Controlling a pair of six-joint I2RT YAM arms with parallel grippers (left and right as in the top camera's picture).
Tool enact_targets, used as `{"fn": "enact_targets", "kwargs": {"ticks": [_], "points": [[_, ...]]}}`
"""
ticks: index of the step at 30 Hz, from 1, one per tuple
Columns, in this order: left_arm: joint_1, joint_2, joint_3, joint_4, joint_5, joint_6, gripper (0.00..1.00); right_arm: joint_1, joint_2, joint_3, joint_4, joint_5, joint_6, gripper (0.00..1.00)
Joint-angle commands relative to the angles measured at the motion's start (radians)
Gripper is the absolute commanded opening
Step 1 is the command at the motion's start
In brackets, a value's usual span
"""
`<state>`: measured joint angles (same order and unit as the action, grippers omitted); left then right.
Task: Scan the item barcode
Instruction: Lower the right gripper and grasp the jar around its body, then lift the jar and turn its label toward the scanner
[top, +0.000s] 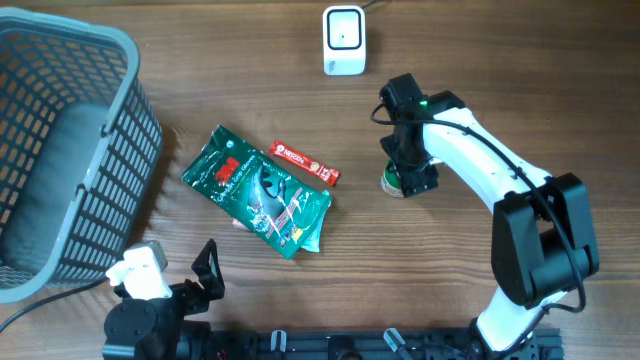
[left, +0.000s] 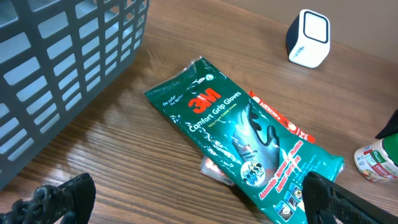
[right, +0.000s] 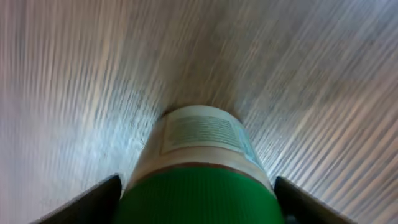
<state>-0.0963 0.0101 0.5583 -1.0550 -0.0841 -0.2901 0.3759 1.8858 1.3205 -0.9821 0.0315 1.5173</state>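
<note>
Right gripper (top: 405, 178) straddled the green-capped bottle (right: 202, 143), which lay on the tabletop (top: 200, 60) below the far white scanner (top: 343, 40). Its fingers flanked the cap, presumably for lifting; whether they had clamped could not be told. Left gripper (left: 199, 208) rested released, near left.

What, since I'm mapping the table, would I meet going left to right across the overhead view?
basket → glove pack → scanner → bottle
</note>
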Motion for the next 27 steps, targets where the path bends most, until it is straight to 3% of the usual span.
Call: {"fn": "enact_targets", "kwargs": {"ticks": [1, 5, 12, 19, 21, 23, 25, 27], "points": [[-0.005, -0.003, -0.005, 0.002, -0.014, 0.014, 1.0, 0.002, -0.005, -0.006, -0.006, -0.005, -0.403, 0.61], [-0.005, -0.003, -0.005, 0.002, -0.014, 0.014, 1.0, 0.002, -0.007, 0.013, -0.02, -0.011, -0.911, 0.59], [-0.005, -0.003, -0.005, 0.002, -0.014, 0.014, 1.0, 0.002, -0.012, 0.031, -0.005, -0.111, -1.568, 0.64], [-0.005, -0.003, -0.005, 0.002, -0.014, 0.014, 1.0, 0.002, -0.012, 0.032, -0.087, -0.133, -1.817, 0.73], [-0.005, -0.003, -0.005, 0.002, -0.014, 0.014, 1.0, 0.002, -0.014, 0.046, -0.089, -0.134, -1.789, 0.74], [-0.005, -0.003, -0.005, 0.002, -0.014, 0.014, 1.0, 0.005, -0.014, 0.084, -0.132, -0.133, -1.775, 0.8], [-0.005, -0.003, -0.005, 0.002, -0.014, 0.014, 1.0, 0.006, -0.014, 0.162, -0.209, -0.133, -1.744, 0.95], [-0.005, -0.003, -0.005, 0.002, -0.014, 0.014, 1.0, 0.006, -0.014, 0.252, -0.28, -0.129, -1.722, 1.0]]}}
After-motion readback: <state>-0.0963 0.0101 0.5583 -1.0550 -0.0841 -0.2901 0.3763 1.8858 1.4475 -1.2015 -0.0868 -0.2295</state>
